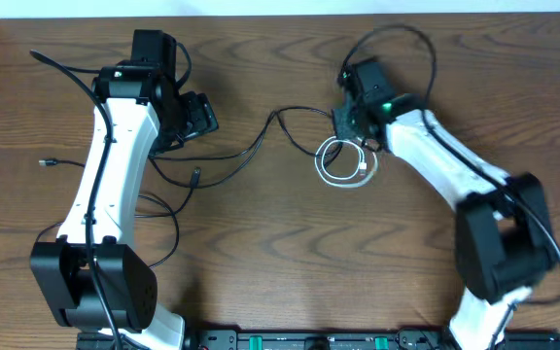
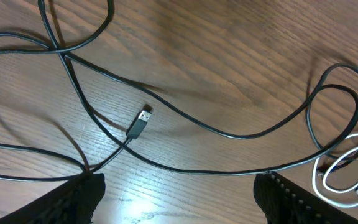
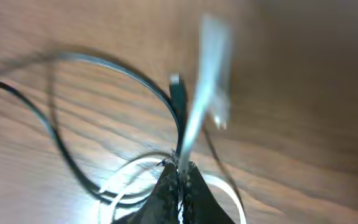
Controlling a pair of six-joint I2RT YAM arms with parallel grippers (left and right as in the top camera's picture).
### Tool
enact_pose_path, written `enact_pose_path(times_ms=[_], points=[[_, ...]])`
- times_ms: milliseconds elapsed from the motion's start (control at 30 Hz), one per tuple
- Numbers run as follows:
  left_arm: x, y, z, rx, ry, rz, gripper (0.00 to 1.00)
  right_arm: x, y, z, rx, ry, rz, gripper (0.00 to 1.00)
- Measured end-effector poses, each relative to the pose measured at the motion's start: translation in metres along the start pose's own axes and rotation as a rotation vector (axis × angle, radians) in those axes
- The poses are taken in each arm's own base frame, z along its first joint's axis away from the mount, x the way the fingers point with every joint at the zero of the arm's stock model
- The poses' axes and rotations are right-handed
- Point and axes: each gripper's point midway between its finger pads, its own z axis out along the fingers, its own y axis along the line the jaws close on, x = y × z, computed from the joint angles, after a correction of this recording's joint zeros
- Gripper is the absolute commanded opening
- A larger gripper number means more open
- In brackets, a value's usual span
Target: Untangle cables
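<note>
Thin black cables [image 1: 251, 151] run across the wooden table from the left arm toward the middle, one ending in a small plug [image 1: 195, 176]. A short white cable [image 1: 343, 165] lies coiled at the centre right, crossed by a black loop. My right gripper [image 1: 350, 124] is above the coil's top edge; in the right wrist view its fingers [image 3: 181, 171] are shut on the white cable [image 3: 201, 99], which rises blurred from them. My left gripper [image 1: 202, 115] is open and empty above the black cables [image 2: 229, 134]; a USB plug [image 2: 140, 121] lies ahead of it.
Another black plug end [image 1: 47, 162] lies at the far left. Loose black loops [image 1: 163, 219] lie beside the left arm's base. Thicker black arm cables arc over both arms. The white coil also shows at the right edge of the left wrist view [image 2: 353, 174].
</note>
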Motion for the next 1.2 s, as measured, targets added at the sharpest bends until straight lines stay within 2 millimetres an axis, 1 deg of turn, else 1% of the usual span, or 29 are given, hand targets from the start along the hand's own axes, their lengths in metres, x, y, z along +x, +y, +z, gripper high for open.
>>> enact_pose_path(times_ms=[67, 100, 167, 267, 300, 333, 367, 400, 433, 467, 500, 567, 633, 733, 833, 900, 933, 1000, 1033, 1067, 1133, 1200], points=[[0.000, 0.000, 0.000, 0.000, -0.001, 0.000, 0.82, -0.010, 0.000, -0.021, -0.006, -0.037, 0.003, 0.01], [-0.001, 0.000, 0.000, 0.001, -0.003, 0.000, 0.82, -0.012, 0.000, -0.026, -0.007, -0.041, 0.003, 0.01], [-0.001, -0.001, 0.000, 0.003, -0.006, 0.000, 0.82, -0.006, -0.001, -0.027, -0.002, -0.017, 0.000, 0.01], [-0.002, -0.001, 0.000, 0.003, -0.006, 0.000, 0.82, 0.009, -0.003, -0.026, 0.007, 0.044, -0.003, 0.01], [-0.002, -0.001, 0.000, 0.003, -0.007, 0.000, 0.82, 0.012, -0.003, -0.027, 0.002, 0.057, -0.003, 0.04], [-0.002, -0.001, 0.000, 0.003, -0.007, 0.000, 0.82, 0.013, -0.003, -0.027, 0.001, 0.060, -0.003, 0.22], [-0.002, -0.001, 0.000, 0.003, -0.007, 0.000, 0.82, 0.015, -0.002, -0.027, -0.001, 0.068, -0.003, 0.34], [-0.002, -0.001, 0.000, 0.003, -0.008, 0.000, 0.82, 0.017, -0.002, -0.027, -0.003, 0.075, -0.007, 0.42], [-0.002, -0.001, 0.000, 0.004, -0.008, 0.000, 0.82, 0.018, -0.002, -0.027, -0.003, 0.078, -0.007, 0.46], [-0.002, -0.001, 0.000, 0.004, -0.008, 0.000, 0.82, 0.018, -0.002, -0.027, -0.004, 0.079, -0.011, 0.53], [-0.002, -0.001, 0.000, 0.004, -0.008, 0.000, 0.82, 0.018, -0.002, -0.027, -0.004, 0.079, -0.013, 0.55], [-0.002, -0.001, 0.000, 0.004, -0.008, 0.000, 0.82, 0.019, 0.002, -0.027, -0.023, 0.084, -0.014, 0.52], [-0.003, -0.001, 0.000, 0.005, -0.010, 0.001, 0.82, 0.021, 0.010, -0.027, -0.058, 0.090, -0.017, 0.52], [-0.004, -0.002, 0.000, 0.007, -0.016, 0.001, 0.82, 0.027, 0.035, -0.026, -0.115, 0.101, -0.054, 0.50], [-0.004, -0.002, 0.000, 0.008, -0.017, 0.001, 0.82, 0.034, 0.049, -0.017, -0.135, 0.120, -0.078, 0.46], [-0.004, -0.002, 0.000, 0.007, -0.017, 0.001, 0.83, 0.043, 0.055, -0.003, -0.143, 0.145, -0.089, 0.44], [-0.004, -0.002, 0.000, 0.008, -0.017, 0.001, 0.82, 0.048, 0.058, 0.009, -0.145, 0.158, -0.094, 0.43], [-0.004, -0.002, 0.000, 0.008, -0.017, 0.001, 0.82, 0.051, 0.060, 0.030, -0.149, 0.157, -0.094, 0.41], [-0.004, -0.002, 0.000, 0.008, -0.017, 0.001, 0.82, 0.054, 0.059, 0.040, -0.147, 0.160, -0.094, 0.37], [-0.004, -0.002, 0.000, 0.008, -0.017, 0.001, 0.82, 0.061, 0.058, 0.050, -0.143, 0.180, -0.094, 0.36], [-0.004, -0.002, 0.000, 0.008, -0.017, 0.001, 0.82, 0.069, 0.056, 0.059, -0.137, 0.205, -0.084, 0.33], [-0.004, -0.002, 0.000, 0.008, -0.017, 0.001, 0.82, 0.069, 0.055, 0.060, -0.135, 0.205, -0.069, 0.31]])
